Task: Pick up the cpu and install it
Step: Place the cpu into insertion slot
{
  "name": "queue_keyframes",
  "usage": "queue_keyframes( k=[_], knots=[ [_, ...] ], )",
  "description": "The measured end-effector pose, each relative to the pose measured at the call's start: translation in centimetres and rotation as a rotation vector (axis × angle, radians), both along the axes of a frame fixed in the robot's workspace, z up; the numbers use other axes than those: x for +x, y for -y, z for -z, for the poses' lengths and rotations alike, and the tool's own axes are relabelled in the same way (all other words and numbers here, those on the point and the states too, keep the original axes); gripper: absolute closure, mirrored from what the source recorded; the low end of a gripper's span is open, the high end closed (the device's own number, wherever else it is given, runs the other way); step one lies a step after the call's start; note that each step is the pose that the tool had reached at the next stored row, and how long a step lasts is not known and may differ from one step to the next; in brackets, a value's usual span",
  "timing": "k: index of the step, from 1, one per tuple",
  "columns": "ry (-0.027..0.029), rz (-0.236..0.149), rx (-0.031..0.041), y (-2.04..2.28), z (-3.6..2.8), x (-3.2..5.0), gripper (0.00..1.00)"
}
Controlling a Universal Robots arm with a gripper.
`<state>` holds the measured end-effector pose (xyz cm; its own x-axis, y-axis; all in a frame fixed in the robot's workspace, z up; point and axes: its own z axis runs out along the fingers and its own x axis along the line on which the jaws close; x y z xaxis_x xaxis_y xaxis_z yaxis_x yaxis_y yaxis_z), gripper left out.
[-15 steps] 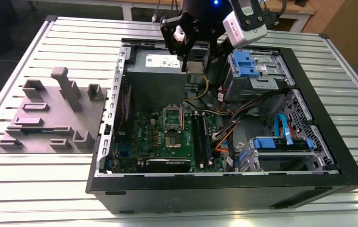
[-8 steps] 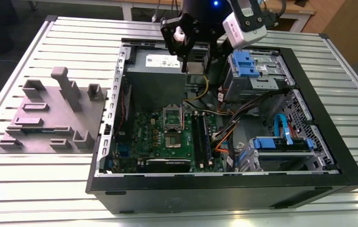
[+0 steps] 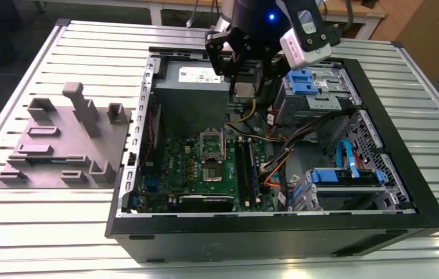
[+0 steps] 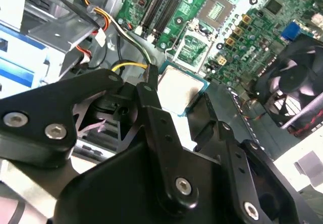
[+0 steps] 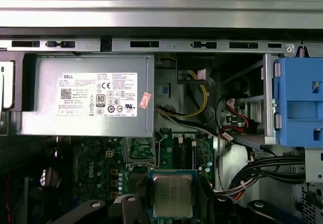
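Black gripper (image 4: 177, 94) nearest, jaws closed to the width of the cpu (image 5: 172, 196) and pinching it by two opposite edges; its metal top shows in both wrist views. The cpu hangs in the air over the open computer case (image 3: 281, 238), near the case edge with the grey power supply (image 5: 86, 100), apart from the socket (image 3: 212, 158) on the green board (image 3: 175, 168). The case sits mid-table (image 3: 41, 221).

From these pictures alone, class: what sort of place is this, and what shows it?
Probably a robotics lab workbench: a slatted metal table, an open computer case lying on it, and a robot tool holding the cpu above the green motherboard.
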<state>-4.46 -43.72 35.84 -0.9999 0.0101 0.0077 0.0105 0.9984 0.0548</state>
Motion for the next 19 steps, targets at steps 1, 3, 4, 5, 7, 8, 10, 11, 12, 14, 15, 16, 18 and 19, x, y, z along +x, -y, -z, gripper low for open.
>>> queue_keyframes(
  k=[1, 3, 4, 5, 7, 8, 10, 11, 12, 14, 15, 16, 18, 19],
  knots=[
    [0.0000, 0.000, 0.0000, 0.01, 0.18, 0.00, 0.53],
    [0.0000, 0.000, 0.0001, 0.07, 0.56, 0.00, 0.53],
    [0.0000, 0.000, 0.0000, 0.13, 0.73, 0.01, 0.53],
    [0.0000, 0.000, 0.0000, 0.24, 0.91, 0.01, 0.53],
    [0.0000, 0.000, 0.0000, 0.41, 1.27, 0.00, 0.53],
    [0.0000, 0.000, 0.0000, 0.41, 1.46, 0.00, 0.53],
    [0.0000, 0.000, 0.0000, 0.41, 1.82, 0.00, 0.53],
    [0.0000, 0.000, 0.0001, 0.41, 2.01, 0.00, 0.53],
    [0.0000, 0.000, 0.0000, 0.41, 2.15, 0.00, 0.53],
    [0.0000, 0.000, 0.0000, 0.41, 2.17, 0.00, 0.53],
    [-0.0001, 0.000, -0.0001, 0.41, 2.17, 0.00, 0.53],
    [0.0000, 0.000, 0.0000, 0.41, 2.18, 0.00, 0.53],
    [0.0000, 0.000, 0.0001, 0.41, 2.18, 0.00, 0.53],
    [-0.0001, 0.000, 0.0000, 0.41, 2.19, 0.00, 0.53]
  ],
)
